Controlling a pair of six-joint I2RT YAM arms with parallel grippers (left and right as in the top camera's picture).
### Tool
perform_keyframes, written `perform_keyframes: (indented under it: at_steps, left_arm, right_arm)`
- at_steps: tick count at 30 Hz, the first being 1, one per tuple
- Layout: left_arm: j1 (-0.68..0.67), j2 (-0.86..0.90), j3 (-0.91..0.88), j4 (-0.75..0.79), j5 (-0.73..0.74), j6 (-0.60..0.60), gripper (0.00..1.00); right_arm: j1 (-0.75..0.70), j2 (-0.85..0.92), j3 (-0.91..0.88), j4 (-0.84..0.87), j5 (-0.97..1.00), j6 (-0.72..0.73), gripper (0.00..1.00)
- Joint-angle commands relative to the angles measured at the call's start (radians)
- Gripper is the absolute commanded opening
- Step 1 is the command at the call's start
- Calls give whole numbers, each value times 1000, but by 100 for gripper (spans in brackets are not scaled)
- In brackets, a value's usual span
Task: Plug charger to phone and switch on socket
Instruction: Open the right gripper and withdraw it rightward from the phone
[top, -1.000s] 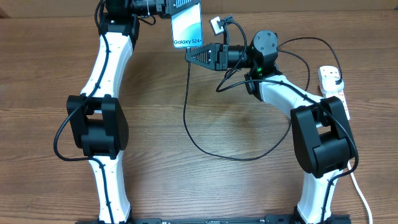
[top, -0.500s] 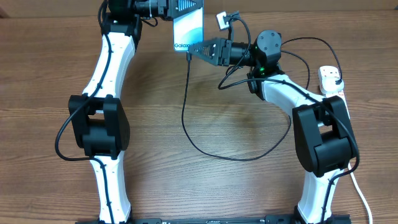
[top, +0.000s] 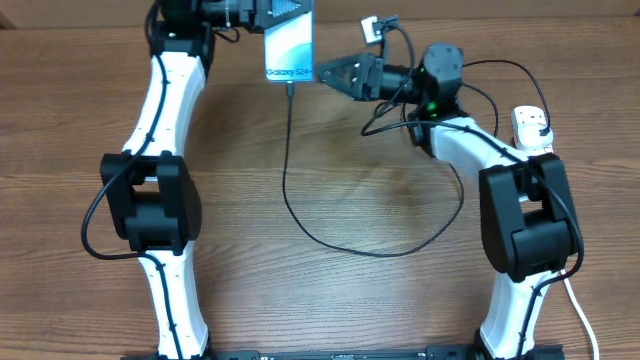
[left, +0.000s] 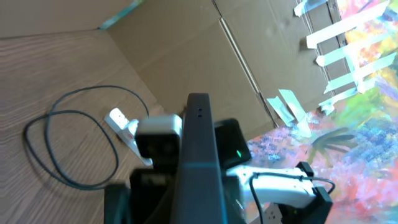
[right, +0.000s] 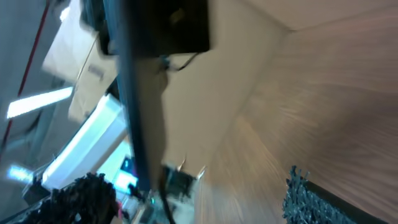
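Wood-grain brown tabletop (top: 380, 300) takes up most of what we see from above. Ahead of the left gripper (top: 283, 10), its wrist camera gives us a plain cardboard wall (left: 186, 43). Beside that wall is a brightly painted sheet (left: 360, 106) crossed by pale tape strips (left: 339, 34).

The left gripper is pressed together on the top of a slim smartphone with a lit blue-cyan screen (top: 290, 45). The phone hangs just below those jaws. The right gripper (top: 325, 76) sits just beside the phone's lower corner. Its fingers (right: 81, 199) are spread wide and we see nothing pinched between them.

A white oblong power strip (top: 533, 130) lies well behind the right gripper, past its arm. A thin black cable (top: 285, 150) meets the phone's lower edge, then loops across the wood under the right gripper.
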Motion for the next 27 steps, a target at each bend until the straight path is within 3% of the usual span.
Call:
perform_keyframes:
  at_steps: [1, 6, 13, 21, 27]
  left_arm:
    - [31, -45, 17, 5, 31, 19, 4]
    - [41, -45, 17, 5, 29, 19, 4]
    - [40, -45, 17, -11, 28, 19, 4]
    - [46, -45, 17, -107, -32, 83, 4]
    - [48, -45, 17, -340, -159, 233, 4]
  right_arm:
    - [-64, -7, 10, -97, -2, -37, 96]
    - [-115, -7, 10, -418, 3, -193, 100]
    - [-153, -7, 10, -864, 69, -535, 100]
    - [-182, -9, 11, -986, 97, -712, 99]
    - [-210, -32, 11, -1136, 220, -830, 99]
